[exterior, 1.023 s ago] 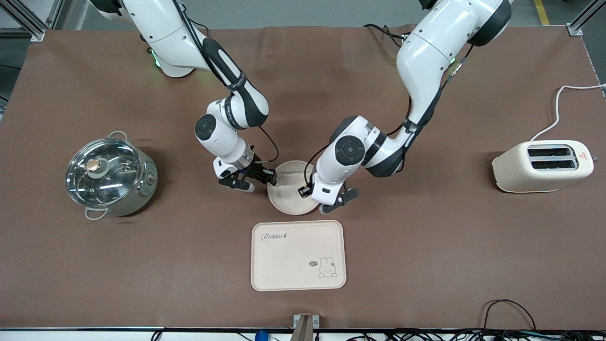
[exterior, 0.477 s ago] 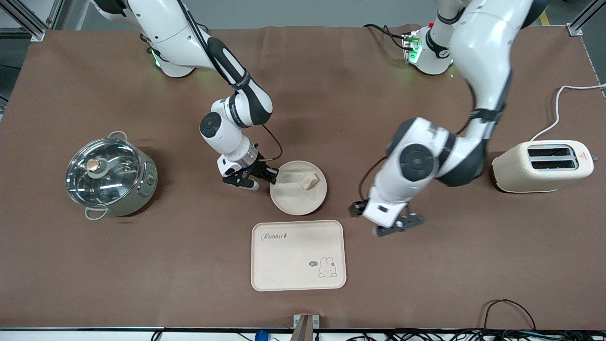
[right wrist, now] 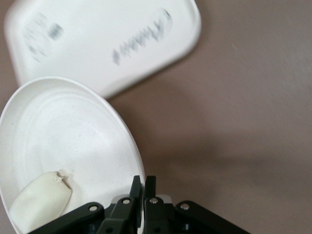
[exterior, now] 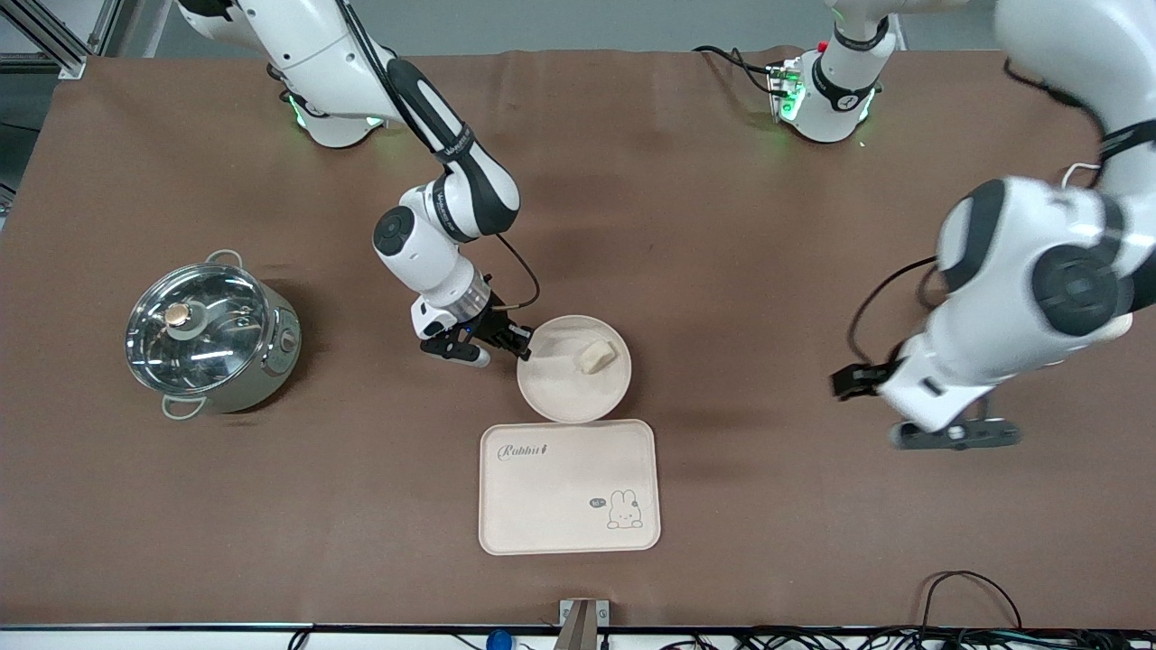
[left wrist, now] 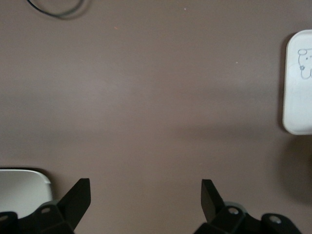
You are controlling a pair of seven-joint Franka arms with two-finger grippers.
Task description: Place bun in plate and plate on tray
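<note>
since a second ago the left gripper [exterior: 948, 435] has swung off toward the toaster [exterior: 1120, 329], fingers spread and empty. bun [exterior: 596, 356] lies in the plate [exterior: 564, 397]; right gripper [exterior: 522, 341] pinches its rim, next lifting it onto the tray [exterior: 551, 506].

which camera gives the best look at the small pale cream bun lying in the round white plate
The front view: the small pale cream bun shows whole, lying in the round cream-white plate. The right wrist view cuts the bun off at the picture's edge, beside the right gripper shut on the plate's rim. The left wrist view shows no bun.
</note>
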